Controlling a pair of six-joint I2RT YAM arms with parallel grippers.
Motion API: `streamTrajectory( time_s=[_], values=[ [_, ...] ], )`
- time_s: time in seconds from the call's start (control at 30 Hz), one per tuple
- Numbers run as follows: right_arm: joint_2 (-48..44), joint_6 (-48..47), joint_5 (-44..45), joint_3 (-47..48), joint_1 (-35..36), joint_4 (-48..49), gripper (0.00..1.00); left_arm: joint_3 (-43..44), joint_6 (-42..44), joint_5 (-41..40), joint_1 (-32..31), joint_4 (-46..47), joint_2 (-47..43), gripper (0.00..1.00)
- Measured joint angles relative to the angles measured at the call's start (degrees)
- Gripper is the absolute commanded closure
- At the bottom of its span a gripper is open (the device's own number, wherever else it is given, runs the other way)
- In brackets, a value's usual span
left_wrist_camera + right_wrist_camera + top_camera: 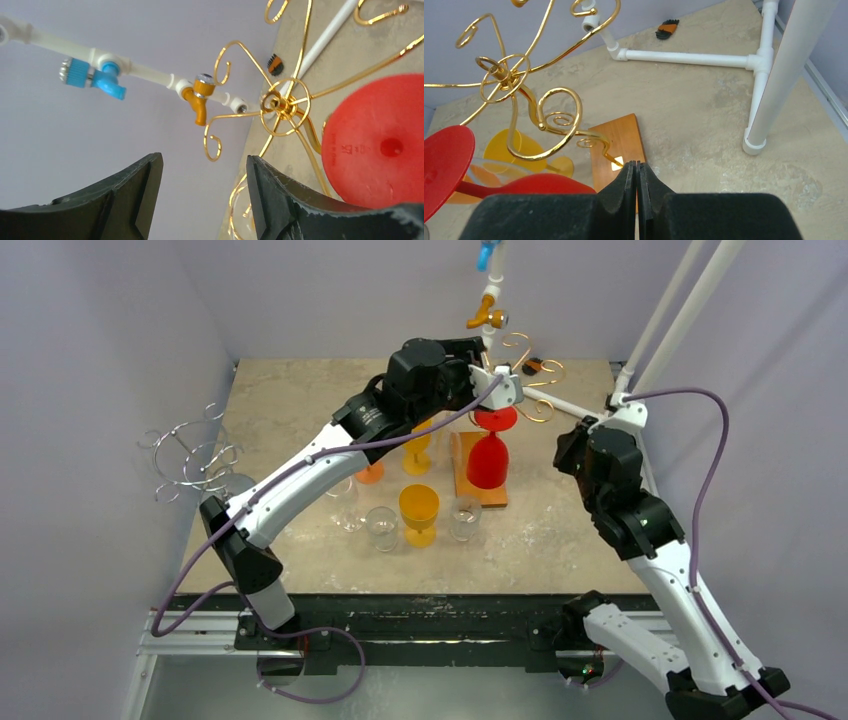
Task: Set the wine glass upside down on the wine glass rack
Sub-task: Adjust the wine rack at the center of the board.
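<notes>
So the red wine glass is already flipped: foot on top, bowl pointing down, long axis pretty much straight up and down. It's above the wooden board near the middle of the desk. Nothing is gripping it, so I'd guess it's hanging from one of the curly arms of the gold wine glass rack, though I can't make out the exact hook it sits in.

The left gripper is the close one. From overhead, the glass is right by it at about 6 o'clock. On the wrist cam, the red foot is off at 2 to 3 o'clock of the fingers, outside the gap. The jaws are spread wide with nothing between them. That arm is stretched way out across the desk, wrist up level with the rack top.

The right gripper is pinched fully closed on nothing. It's moving at roughly 3 o'clock of the glass, a good bit farther off, with the arm folded back.

To me it looks basically done. If anything, the left arm needs to leave toward 9 o'clock without clipping the foot.
</notes>
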Motion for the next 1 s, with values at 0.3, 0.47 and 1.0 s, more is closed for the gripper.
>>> streamTrajectory(
  time_s=[0.3,0.47,1.0],
  values=[
    [-4.2,2.9,-0.4,-6.9,-0.2,0.1,0.92,7.1,-2.0,1.2,0.0,-0.4,1.7,0.32],
    [-5.4,5.7,-1.9,-12.8,-0.2,0.2,0.92,11.0,-3.9,1.8,0.0,-1.9,3.8,0.31],
    [-2.4,16.1,-7.8,-31.2,-0.2,9.1,1.00,32.3,-16.5,4.7,-0.1,-14.3,18.9,0.69]
  ],
)
